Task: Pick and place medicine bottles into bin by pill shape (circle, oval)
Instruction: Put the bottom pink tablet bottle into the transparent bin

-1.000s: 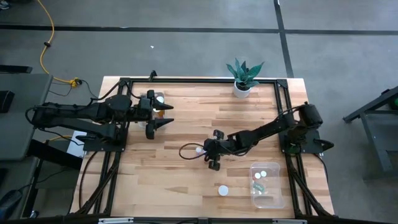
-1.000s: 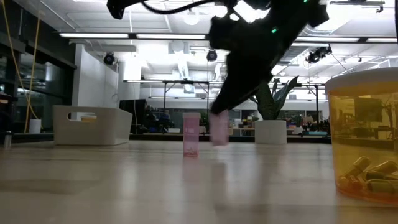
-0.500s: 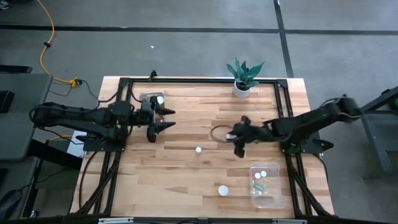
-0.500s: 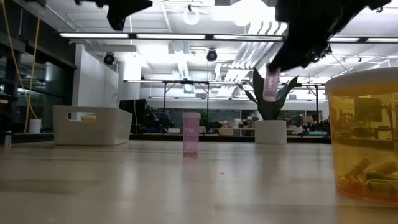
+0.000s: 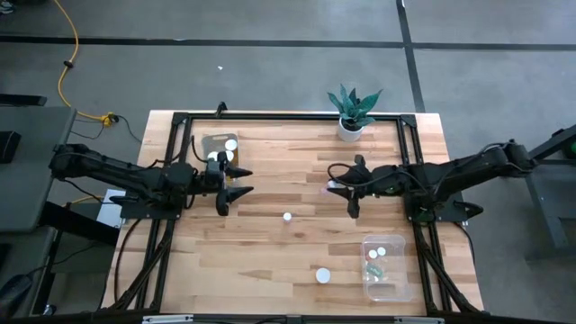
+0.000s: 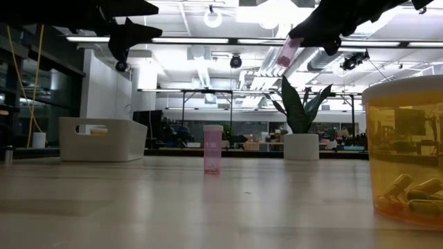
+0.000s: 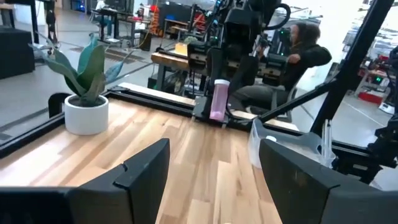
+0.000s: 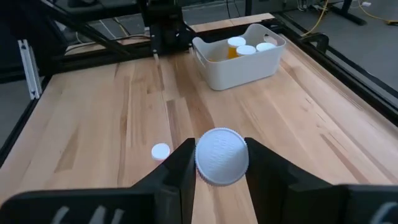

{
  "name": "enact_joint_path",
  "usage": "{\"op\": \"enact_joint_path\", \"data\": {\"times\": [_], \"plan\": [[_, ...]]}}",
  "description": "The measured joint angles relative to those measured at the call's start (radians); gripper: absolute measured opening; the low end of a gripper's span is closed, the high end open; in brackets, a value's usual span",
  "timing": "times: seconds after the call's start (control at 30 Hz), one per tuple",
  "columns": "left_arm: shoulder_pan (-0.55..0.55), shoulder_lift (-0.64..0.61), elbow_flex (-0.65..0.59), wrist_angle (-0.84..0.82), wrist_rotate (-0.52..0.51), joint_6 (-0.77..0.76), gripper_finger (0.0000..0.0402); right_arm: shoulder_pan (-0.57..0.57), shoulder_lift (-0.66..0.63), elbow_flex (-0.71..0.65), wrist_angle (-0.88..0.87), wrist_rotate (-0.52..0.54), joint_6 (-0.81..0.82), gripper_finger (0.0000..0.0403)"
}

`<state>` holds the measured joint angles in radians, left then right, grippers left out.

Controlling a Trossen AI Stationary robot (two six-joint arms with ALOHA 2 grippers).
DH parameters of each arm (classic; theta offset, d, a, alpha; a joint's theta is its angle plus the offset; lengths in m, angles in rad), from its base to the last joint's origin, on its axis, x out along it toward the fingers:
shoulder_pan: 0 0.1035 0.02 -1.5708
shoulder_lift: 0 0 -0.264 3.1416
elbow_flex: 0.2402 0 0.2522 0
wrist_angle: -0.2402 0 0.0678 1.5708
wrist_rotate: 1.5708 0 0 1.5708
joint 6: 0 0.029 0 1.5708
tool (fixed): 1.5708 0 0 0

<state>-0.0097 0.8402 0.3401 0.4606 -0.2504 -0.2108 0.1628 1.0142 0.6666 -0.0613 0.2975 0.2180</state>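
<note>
Above mid-worktop (image 5: 270, 243), the right gripper (image 5: 351, 186) clamps a pink bottle (image 6: 286, 52), clear bin (image 5: 385, 266) at five o'clock; left gripper (image 5: 236, 181) hangs with fingers wide.

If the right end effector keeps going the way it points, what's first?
Likely the white bin at the table's far side; the right end effector, holding a capped bottle, faces it. Depth is unclear.
</note>
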Motion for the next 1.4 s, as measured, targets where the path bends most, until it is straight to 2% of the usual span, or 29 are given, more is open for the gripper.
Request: {"op": "enact_joint_path", "data": {"times": [0.47, 0.63, 0.77, 0.87, 1.0, 1.13, 1.27, 1.4], "plan": [[0.000, 0.000, 0.000, 0.000, 0.000, 0.010, 0.0238, -0.002, 0.000, 0.000, -0.001, -0.030, -0.018, 0.0104], [0.000, 0.000, 0.001, 0.000, 0.001, 0.047, 0.0238, 0.000, 0.000, 0.012, -0.021, -0.106, 0.007, 0.0105], [0.000, 0.000, 0.001, 0.000, 0.002, 0.047, 0.0238, 0.047, 0.002, 0.105, -0.182, -0.204, 0.055, 0.0105], [0.000, 0.000, 0.001, 0.000, 0.001, 0.047, 0.0238, 0.126, 0.003, 0.189, -0.381, -0.247, 0.143, 0.0106], [0.000, 0.000, 0.001, 0.000, 0.001, 0.047, 0.0238, 0.297, 0.005, 0.258, -0.598, -0.283, 0.360, 0.0105], [0.000, 0.000, 0.001, 0.000, -0.011, 0.048, 0.0238, 0.499, 0.005, 0.248, -0.671, -0.277, 0.641, 0.0105], [0.001, 0.000, 0.001, 0.000, -0.023, 0.049, 0.0238, 0.695, 0.046, 0.217, -0.686, -0.189, 0.897, 0.0105], [0.001, 0.000, 0.001, 0.000, -0.026, 0.050, 0.0238, 0.812, 0.146, 0.215, -0.726, -0.071, 1.064, 0.0105]]}}
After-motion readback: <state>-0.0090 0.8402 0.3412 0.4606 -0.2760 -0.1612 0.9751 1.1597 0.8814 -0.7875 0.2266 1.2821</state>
